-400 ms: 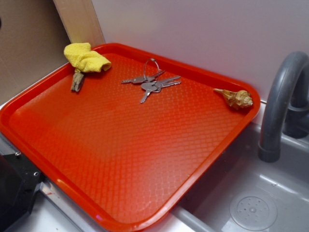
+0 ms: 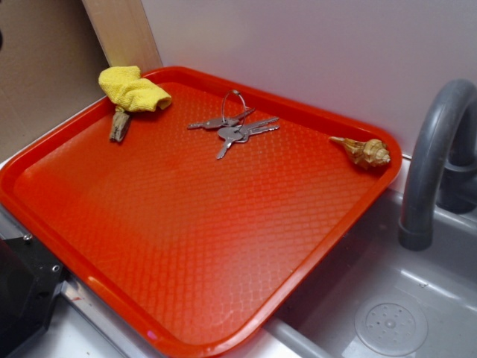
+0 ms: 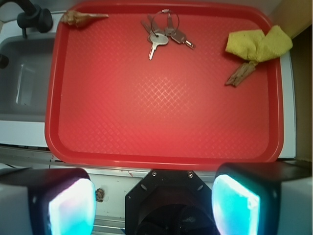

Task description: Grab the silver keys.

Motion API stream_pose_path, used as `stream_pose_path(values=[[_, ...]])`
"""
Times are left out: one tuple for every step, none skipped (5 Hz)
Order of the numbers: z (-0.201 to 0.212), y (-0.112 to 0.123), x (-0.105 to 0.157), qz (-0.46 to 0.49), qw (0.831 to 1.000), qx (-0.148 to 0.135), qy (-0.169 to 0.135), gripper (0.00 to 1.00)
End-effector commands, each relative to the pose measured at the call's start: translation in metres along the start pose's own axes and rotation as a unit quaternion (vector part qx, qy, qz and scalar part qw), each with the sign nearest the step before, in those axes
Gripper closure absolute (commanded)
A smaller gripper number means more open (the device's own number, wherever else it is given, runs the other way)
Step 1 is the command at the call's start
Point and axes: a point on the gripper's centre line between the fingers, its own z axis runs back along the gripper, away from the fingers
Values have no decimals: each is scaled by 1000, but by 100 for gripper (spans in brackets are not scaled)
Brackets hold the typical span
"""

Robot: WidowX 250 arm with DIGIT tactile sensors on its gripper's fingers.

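- A big red plastic tray (image 2: pixel 186 253) with a bumpy floor sits beside a grey sink (image 2: pixel 387 298) with a curved grey tap (image 2: pixel 432 156).
- The gripper (image 3: pixel 154 205) fills the bottom of the wrist view, its two fingers (image 3: pixel 71 205) spread wide apart, holding nothing.
- A crumpled yellow cloth (image 2: pixel 133 89) lies upper left, touching a small brown wood piece (image 2: pixel 119 125).
- The silver keys (image 2: pixel 237 128) lie upper middle on the tray.
- A tan spiral seashell (image 2: pixel 364 151) lies at the right.

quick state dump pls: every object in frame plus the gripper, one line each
silver keys: flat on the tray near its far edge, fanned on the ring, not held.
gripper: open, empty, back at the tray's near edge.
yellow cloth: crumpled, in a far corner.
wood piece: lying partly under the cloth.
seashell: on its side in the other far corner.
red tray: level, beside the sink.
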Motion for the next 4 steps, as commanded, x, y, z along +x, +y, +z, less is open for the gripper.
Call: stream_pose_path(values=[[-35, 32, 87, 95, 994, 31, -45, 0], [-58, 52, 104, 200, 977, 48, -53, 0], [-74, 63, 116, 321, 943, 49, -72, 0], [-77, 60, 129, 441, 891, 2, -106, 0]])
